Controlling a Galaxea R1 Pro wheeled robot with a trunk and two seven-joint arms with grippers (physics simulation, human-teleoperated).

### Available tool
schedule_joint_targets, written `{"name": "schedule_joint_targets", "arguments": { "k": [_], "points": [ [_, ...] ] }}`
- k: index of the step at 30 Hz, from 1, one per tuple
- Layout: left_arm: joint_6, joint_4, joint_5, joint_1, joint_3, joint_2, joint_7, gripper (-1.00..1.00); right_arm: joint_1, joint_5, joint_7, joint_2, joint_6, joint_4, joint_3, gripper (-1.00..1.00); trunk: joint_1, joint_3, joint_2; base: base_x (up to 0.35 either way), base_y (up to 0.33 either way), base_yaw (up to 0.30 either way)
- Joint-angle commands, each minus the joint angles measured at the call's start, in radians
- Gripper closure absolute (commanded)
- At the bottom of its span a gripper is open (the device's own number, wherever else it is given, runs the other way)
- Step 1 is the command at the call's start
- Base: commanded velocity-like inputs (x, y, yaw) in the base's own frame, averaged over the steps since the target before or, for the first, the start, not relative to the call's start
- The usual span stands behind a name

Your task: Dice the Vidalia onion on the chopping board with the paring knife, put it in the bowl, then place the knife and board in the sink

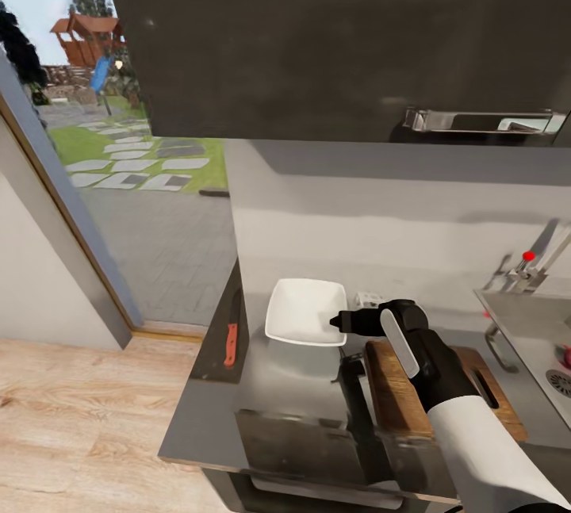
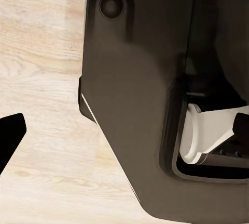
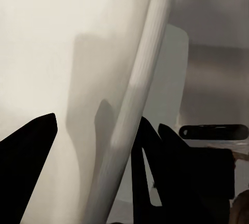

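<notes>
From the head camera, our right hand straddles the right rim of the bowl, mid-counter. The paring knife lies at the counter's left edge, the chopping board bare beside the sink — the Vidalia onion inside; nothing seems done.

Left wrist: wooden floor; that hand's state we cannot tell.

Right wrist: fingers apart astride the rim — no writing readable.

A home kitchen: a glossy dark grey countertop carries a steel sink with a chrome tap, and a dark wall cabinet hangs above it. Left of the countertop, pale wood flooring meets what looks like a glass door onto a garden.
</notes>
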Motion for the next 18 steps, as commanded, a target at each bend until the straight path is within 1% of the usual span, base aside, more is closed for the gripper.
{"name": "schedule_joint_targets", "arguments": {
  "k": [1, 4, 7, 18],
  "points": [
    [-0.001, -0.002, 0.008, 0.000, 0.000, 0.000, 0.000, -1.00, -0.001, 0.002, 0.004, -0.001, 0.004, -0.001, 0.002, 1.00, 0.001, -0.002, -0.002, 0.193, 0.000, 0.000],
    [-0.001, -0.002, 0.008, 0.000, 0.000, 0.000, 0.000, -1.00, -0.001, 0.002, 0.004, -0.001, 0.004, -0.001, 0.002, 1.00, 0.001, -0.002, -0.002, 0.237, 0.000, 0.000],
    [-0.001, -0.002, 0.008, 0.000, 0.000, 0.000, 0.000, -1.00, -0.001, 0.002, 0.004, -0.001, 0.004, -0.001, 0.002, 1.00, 0.001, -0.002, -0.002, 0.125, 0.000, 0.000],
    [-0.001, -0.002, 0.008, 0.000, 0.000, 0.000, 0.000, -1.00, -0.001, 0.002, 0.004, 0.001, 0.004, -0.001, 0.002, 1.00, 0.001, -0.002, -0.002, 0.019, 0.000, 0.000]
  ]
}}
